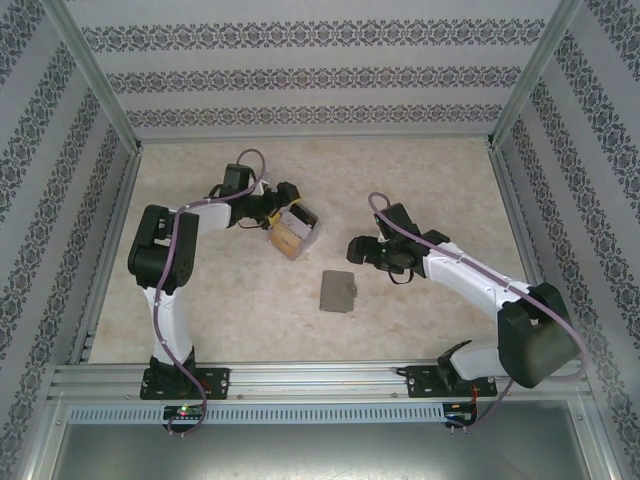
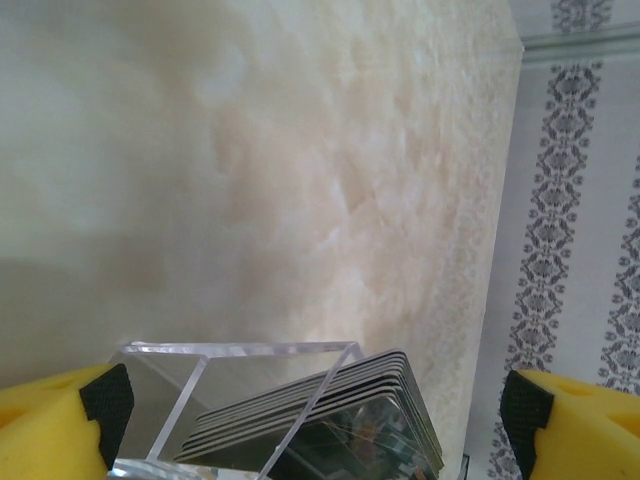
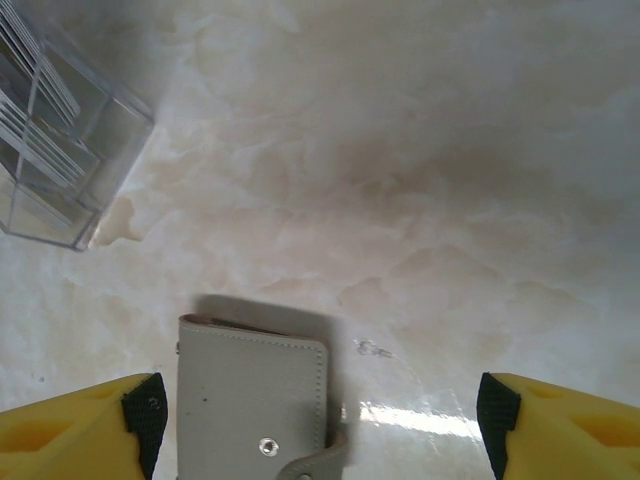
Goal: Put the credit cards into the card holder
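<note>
Marbled beige bench [image 1: 420, 180] lay inside patterned walls [image 1: 300, 80]. On it, the left fingers [image 2: 50, 420] stood wide open and empty, either side of a clear box [image 2: 160, 390] holding the stacked credit cards [image 2: 330, 400]. Mid-bench, the right fingers [image 3: 70, 430] gaped empty above the closed grey card holder [image 1: 338, 291].

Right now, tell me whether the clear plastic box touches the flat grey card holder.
Apart. Right wrist view shows bare table between the clear plastic box and the grey card holder.

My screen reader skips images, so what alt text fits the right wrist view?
A grey card holder with a snap lies on the pale marbled table between the open right claw's yellow fingers. A clear plastic box holding stacked cards sits at upper left.
</note>
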Action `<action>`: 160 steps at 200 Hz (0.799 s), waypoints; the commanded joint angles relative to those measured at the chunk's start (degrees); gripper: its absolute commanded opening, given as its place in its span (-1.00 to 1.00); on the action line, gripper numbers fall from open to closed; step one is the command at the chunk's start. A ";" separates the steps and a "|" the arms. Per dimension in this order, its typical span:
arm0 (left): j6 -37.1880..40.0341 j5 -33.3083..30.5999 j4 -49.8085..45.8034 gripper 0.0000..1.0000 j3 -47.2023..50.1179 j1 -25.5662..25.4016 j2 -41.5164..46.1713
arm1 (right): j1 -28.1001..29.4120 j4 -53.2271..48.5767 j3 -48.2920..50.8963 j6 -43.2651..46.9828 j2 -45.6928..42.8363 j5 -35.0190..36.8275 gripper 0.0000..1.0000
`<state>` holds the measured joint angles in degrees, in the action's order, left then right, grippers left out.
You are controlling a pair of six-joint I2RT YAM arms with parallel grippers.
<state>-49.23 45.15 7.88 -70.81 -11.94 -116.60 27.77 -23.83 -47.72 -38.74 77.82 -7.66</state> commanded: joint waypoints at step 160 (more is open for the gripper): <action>-3.11 -20.11 -6.80 0.98 14.35 -7.74 23.32 | -3.31 -1.83 -15.87 10.05 13.25 -7.28 0.60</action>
<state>-48.73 26.17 -0.86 -64.07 -19.77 -97.71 25.19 -24.62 -60.34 -30.22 88.71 -13.85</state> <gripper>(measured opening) 0.979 0.800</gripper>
